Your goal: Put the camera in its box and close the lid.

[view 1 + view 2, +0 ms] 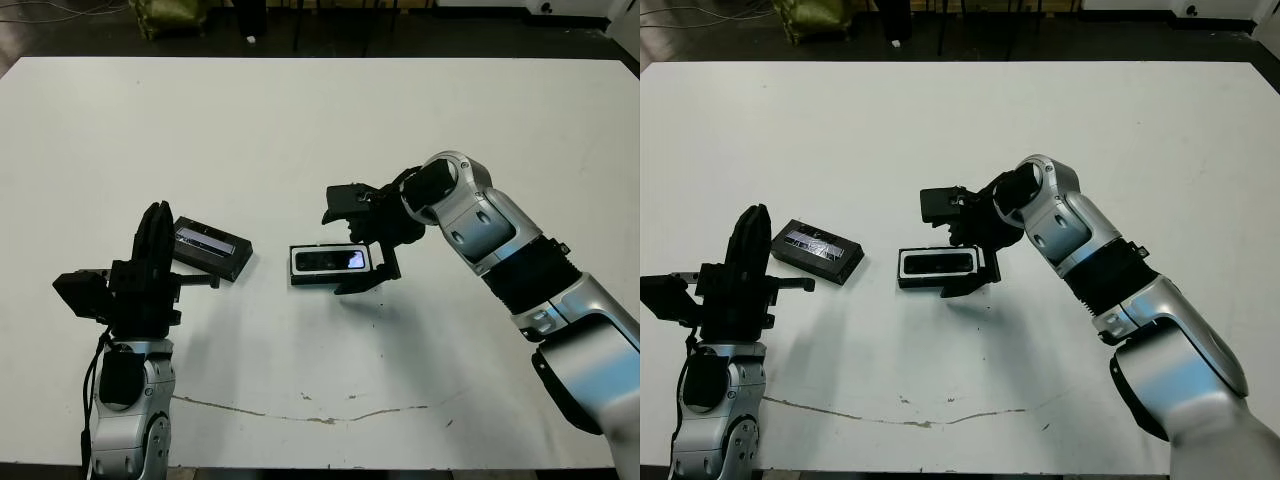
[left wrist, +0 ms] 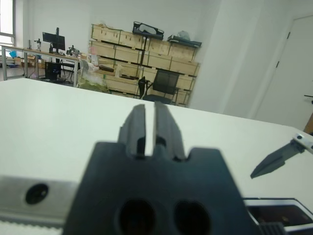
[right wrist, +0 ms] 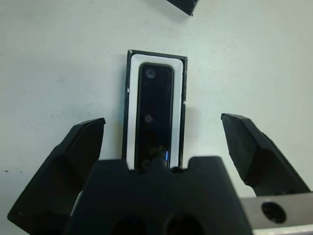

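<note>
Camera seated in box, frame centre. Right gripper jaws wide, empty; left gripper jaws closed, empty. Next: fetch lid, centre-left.

Silver arm shells, black joints, black fingers

Black camera with a glossy bluish-white patch, set in a black box lined white. Black lid bearing a glossy silvery-grey strip. White table, faintly cracked near the front edge. Black fingers, silver-grey arm shells.
</note>
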